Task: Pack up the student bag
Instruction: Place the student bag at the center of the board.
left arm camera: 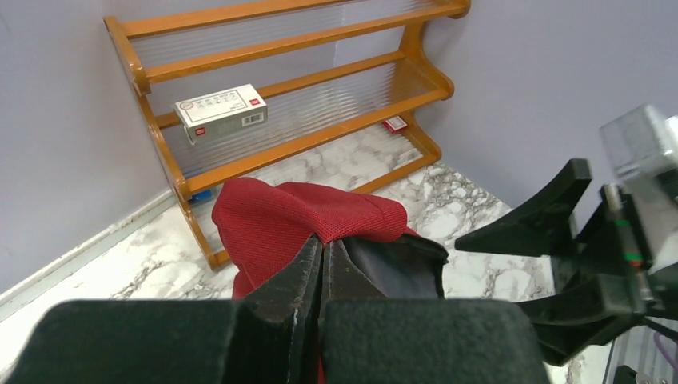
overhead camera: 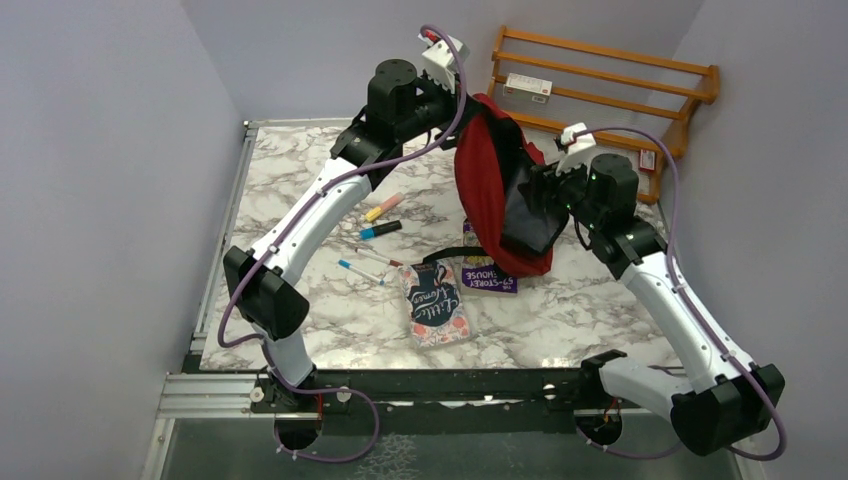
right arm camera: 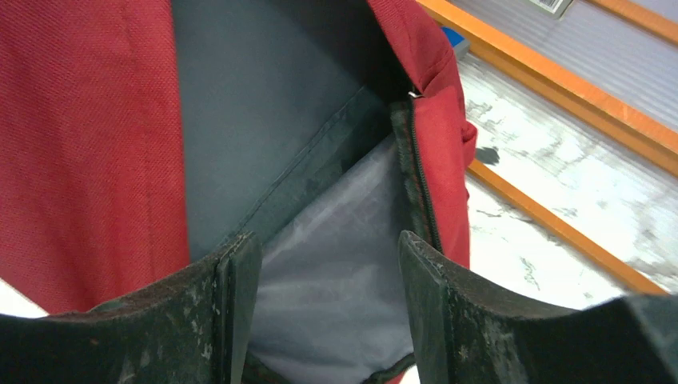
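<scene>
The student bag [overhead camera: 487, 190], dark red with grey lining, hangs lifted above the table's back middle. My left gripper [overhead camera: 472, 103] is shut on the red fabric at its top; the left wrist view shows the jaws [left arm camera: 324, 244] pinched together on the bag [left arm camera: 272, 216]. My right gripper [overhead camera: 537, 192] is open at the bag's mouth. In the right wrist view its fingers [right arm camera: 324, 248] stand apart, with the grey lining [right arm camera: 240, 96] between and beyond them and the black zipper edge [right arm camera: 420, 176] by the right finger.
A "Little Women" book [overhead camera: 437, 303] and a purple book [overhead camera: 490, 276] lie under and in front of the bag. Markers [overhead camera: 383, 208] and pens [overhead camera: 360, 270] lie to their left. A wooden rack [overhead camera: 600, 70] with a white box [overhead camera: 527, 87] stands at the back right.
</scene>
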Robot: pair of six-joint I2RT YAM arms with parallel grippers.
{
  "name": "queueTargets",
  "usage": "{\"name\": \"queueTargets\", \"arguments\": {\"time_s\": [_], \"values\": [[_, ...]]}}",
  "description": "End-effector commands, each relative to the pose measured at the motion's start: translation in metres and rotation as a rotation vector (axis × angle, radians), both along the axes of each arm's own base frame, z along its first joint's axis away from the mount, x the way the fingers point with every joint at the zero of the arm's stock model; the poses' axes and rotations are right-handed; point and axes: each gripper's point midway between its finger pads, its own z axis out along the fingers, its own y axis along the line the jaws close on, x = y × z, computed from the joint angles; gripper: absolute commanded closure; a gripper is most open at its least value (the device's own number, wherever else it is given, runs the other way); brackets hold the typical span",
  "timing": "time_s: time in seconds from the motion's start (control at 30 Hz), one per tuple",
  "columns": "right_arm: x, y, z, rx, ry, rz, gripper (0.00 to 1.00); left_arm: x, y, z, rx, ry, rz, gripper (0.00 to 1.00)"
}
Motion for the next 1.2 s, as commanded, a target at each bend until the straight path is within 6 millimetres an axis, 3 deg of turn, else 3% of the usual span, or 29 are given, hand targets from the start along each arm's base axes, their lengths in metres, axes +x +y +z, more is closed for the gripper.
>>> {"name": "queueTargets", "arguments": {"time_s": [0.0,0.2,0.53,0.77,1.03,1.17], "values": [[0.026,0.002,0.006,-0.007,-0.182,-0.011,0.36,-0.005,-0.002,0.024,-0.023,-0.070,-0.026,1.00],[0.060,-0.022,-0.012,-0.135,-0.215,-0.155,0.38,-0.007,-0.004,0.020,-0.010,-0.066,-0.036,1.00],[0.097,-0.025,-0.031,-0.266,-0.216,-0.162,0.39,-0.012,-0.008,0.015,-0.004,-0.061,-0.067,1.00],[0.113,-0.034,-0.037,-0.272,-0.192,-0.184,0.59,-0.013,-0.005,0.013,0.012,-0.071,-0.061,1.00],[0.119,-0.049,-0.034,-0.213,-0.173,-0.197,0.98,-0.013,-0.001,0.005,0.035,-0.067,-0.046,1.00],[0.119,-0.043,-0.031,-0.114,-0.086,-0.080,0.99,-0.010,0.004,-0.005,0.073,-0.071,-0.023,1.00]]}}
